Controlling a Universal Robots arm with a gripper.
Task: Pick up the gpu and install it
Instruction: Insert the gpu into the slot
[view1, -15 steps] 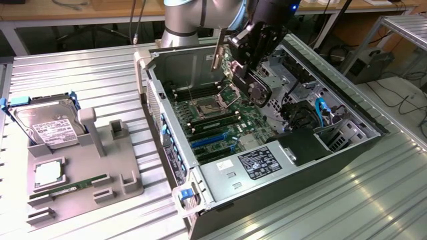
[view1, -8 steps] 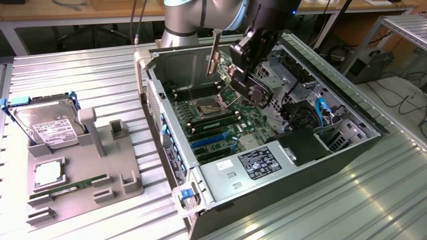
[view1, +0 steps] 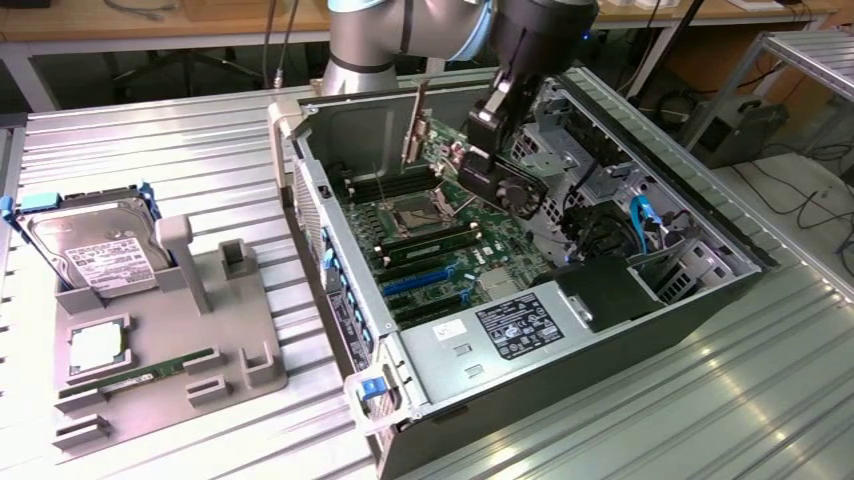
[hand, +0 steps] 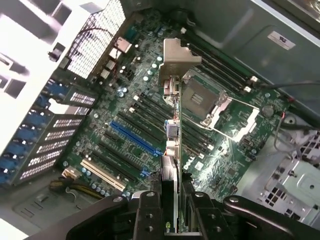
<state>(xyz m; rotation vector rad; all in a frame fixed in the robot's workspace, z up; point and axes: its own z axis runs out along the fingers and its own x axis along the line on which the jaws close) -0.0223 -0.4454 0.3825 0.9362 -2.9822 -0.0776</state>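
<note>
Currently the claw (hand: 171, 212) is closed on the gpu (view1: 514, 188), a thin flat dark-green circuit card with a black round fan and a long silver metal end bracket (hand: 179, 55).

Position: the card is held on edge, clear of the grey ribbed metal counter (view1: 160, 150). It hangs inside the open black tower computer case (view1: 561, 410), above the green motherboard (hand: 125, 115). It is not seated. In the wrist view its lower edge hangs over the long slots beside the blue expansion slot (hand: 134, 136); I cannot tell which slot it lines up with.

Grip: the fingers pinch the card's two flat faces near the middle of its length.

Handling (judgement):
- The card looks light and stiff, so it should not sag in this hold.
- It is fragile: the fan, the small soldered parts and the contact edge should not take pressure.
- The best hold is on bare board near the top edge, as now.
- The thin bracket could catch on the case wall.

Aside: a grey moulded fixture (view1: 200, 330) at the exterior view's left carries a silver hard drive with a white label (view1: 87, 250) and a narrow green memory stick (view1: 140, 372).
</note>
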